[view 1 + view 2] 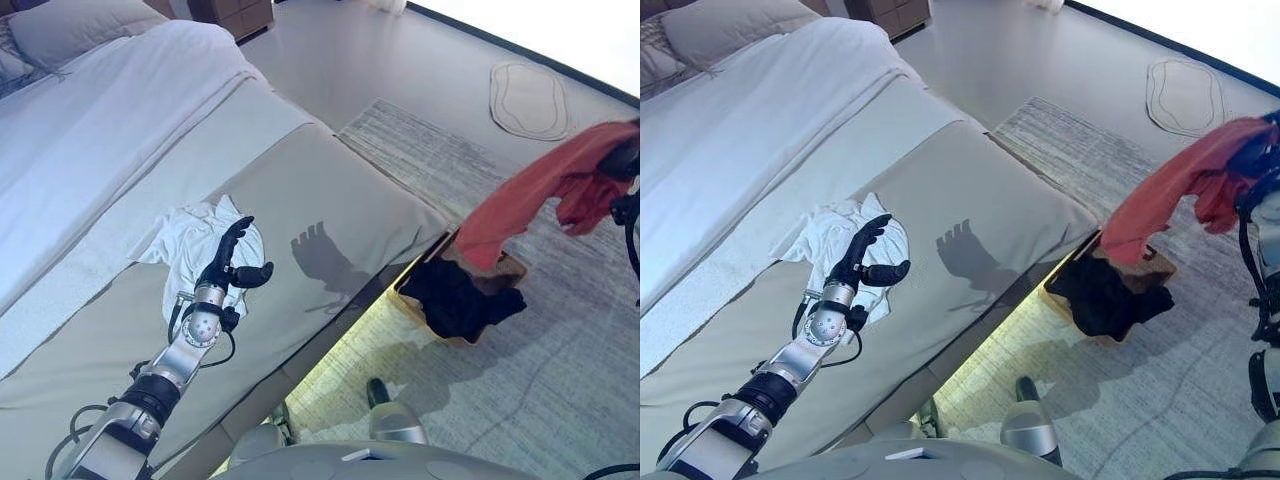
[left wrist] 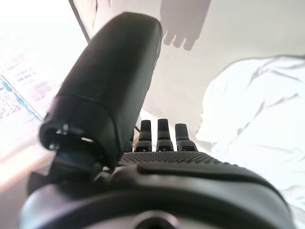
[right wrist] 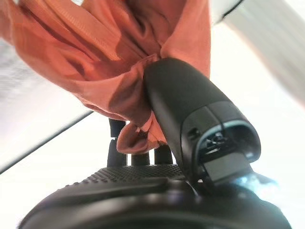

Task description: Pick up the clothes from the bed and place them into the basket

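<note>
A white garment [image 1: 190,240] lies crumpled on the beige bed cover [image 1: 340,200]. My left hand [image 1: 232,262] hovers over it with fingers straight and thumb out, open and empty; the garment also shows in the left wrist view [image 2: 257,124]. My right hand [image 1: 622,160] at the far right is shut on an orange garment [image 1: 540,185], which hangs in the air above the brown basket [image 1: 510,270] on the floor beside the bed. In the right wrist view the thumb [image 3: 190,109] pinches the orange cloth [image 3: 95,52]. A dark garment [image 1: 455,300] lies in the basket.
The bed has a white duvet [image 1: 110,130] and pillows [image 1: 80,25] at the far left. A striped rug [image 1: 520,370] lies under the basket. A small oval mat [image 1: 528,100] lies on the floor further away. A wooden cabinet [image 1: 240,15] stands at the back.
</note>
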Controlling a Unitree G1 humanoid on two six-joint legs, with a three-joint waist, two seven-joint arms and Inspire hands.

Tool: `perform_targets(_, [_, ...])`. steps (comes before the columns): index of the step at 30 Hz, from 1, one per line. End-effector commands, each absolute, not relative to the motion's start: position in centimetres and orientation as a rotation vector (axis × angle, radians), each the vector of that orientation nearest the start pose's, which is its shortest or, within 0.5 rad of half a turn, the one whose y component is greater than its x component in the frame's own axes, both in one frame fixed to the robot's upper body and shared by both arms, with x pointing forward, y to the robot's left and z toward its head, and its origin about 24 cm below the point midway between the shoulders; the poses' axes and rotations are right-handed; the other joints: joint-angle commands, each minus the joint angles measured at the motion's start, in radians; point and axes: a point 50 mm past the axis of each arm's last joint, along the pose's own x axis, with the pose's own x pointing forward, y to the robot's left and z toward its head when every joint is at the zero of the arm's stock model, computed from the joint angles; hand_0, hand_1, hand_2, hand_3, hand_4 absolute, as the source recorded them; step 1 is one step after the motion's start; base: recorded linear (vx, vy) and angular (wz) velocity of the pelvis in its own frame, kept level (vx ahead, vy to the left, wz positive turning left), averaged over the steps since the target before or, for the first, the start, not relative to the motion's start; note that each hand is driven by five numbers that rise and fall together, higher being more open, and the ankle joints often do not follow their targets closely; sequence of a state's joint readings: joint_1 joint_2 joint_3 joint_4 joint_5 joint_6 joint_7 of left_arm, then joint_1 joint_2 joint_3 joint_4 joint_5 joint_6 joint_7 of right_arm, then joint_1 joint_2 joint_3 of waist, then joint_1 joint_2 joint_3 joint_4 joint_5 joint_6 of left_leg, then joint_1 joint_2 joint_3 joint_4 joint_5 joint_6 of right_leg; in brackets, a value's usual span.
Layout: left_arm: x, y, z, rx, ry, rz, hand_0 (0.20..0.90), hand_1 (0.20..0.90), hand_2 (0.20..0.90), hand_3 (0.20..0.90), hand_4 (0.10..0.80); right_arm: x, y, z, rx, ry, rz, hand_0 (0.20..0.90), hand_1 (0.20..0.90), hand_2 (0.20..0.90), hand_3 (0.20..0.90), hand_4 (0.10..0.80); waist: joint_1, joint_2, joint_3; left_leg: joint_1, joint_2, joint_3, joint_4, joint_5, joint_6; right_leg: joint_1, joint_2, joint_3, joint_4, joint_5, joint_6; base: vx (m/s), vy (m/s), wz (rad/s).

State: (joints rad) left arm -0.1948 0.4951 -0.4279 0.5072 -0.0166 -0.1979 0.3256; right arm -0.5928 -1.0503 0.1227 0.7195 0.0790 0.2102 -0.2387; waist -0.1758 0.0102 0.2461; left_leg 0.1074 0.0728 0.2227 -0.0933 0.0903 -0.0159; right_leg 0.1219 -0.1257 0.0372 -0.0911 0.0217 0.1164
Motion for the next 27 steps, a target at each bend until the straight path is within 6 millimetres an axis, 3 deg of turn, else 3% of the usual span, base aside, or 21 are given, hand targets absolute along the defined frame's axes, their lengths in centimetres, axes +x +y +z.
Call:
perform_targets(1, [28.1, 20.4, 1.1, 0.634, 0.0, -0.014, 0.9, 0.9, 0.9, 0.9, 0.8, 29.3, -41.3, 24.8, -0.917, -0.024, -0.79, 0.3, 0.3, 0.3, 0.2, 0.1, 0.029, -0.019, -0.115, 0.072, 0.048, 0.009, 0.006, -0.141, -0.053, -0.091, 0.037, 0.005, 0.032, 0.036, -0.034, -0.006, -0.048, -0.19])
perform_targets(10, [28.5, 19.4, 1.3, 0.623, -0.024, -0.027, 0.9, 0.9, 0.9, 0.9, 0.8, 29.7, -41.3, 22.1, -0.914, 0.088, -0.716, 0.3, 0.3, 0.3, 0.2, 0.1, 0.015, 0.007, -0.089, 0.068, 0.049, 0.021, 0.006, -0.136, -0.062, -0.105, 0.038, 0.004, 0.029, 0.037, -0.04, -0.012, -0.017, -0.05])
perform_targets(25, [28.4, 19.4, 1.5, 0.619, -0.028, -0.037, 0.9, 0.9, 0.9, 0.9, 0.8, 30.2, -41.0, 18.7, -0.915, 0.215, -0.679, 0.3, 0.3, 0.3, 0.2, 0.1, 0.036, 0.02, -0.066, 0.053, 0.046, 0.006, 0.006, -0.126, -0.065, -0.105, 0.032, -0.02, 0.014, 0.046, -0.041, 0.0, -0.004, 0.01])
perform_targets(26, [28.4, 19.4, 1.6, 0.619, -0.029, -0.038, 0.9, 0.9, 0.9, 0.9, 0.8, 30.2, -41.1, 18.4, -0.915, 0.229, -0.678, 0.9, 0.9, 0.9, 0.9, 0.8, 0.038, 0.02, -0.065, 0.052, 0.045, 0.004, 0.006, -0.125, -0.065, -0.105, 0.031, -0.022, 0.013, 0.046, -0.041, 0.001, -0.015, 0.05])
perform_targets(27, [28.4, 19.4, 1.6, 0.619, -0.03, -0.039, 0.9, 0.9, 0.9, 0.9, 0.8, 30.2, -41.1, 18.2, -0.917, 0.24, -0.681, 0.9, 0.9, 0.9, 0.9, 0.8, 0.041, 0.021, -0.065, 0.052, 0.045, 0.003, 0.006, -0.125, -0.065, -0.104, 0.03, -0.024, 0.012, 0.046, -0.041, 0.002, -0.013, 0.06])
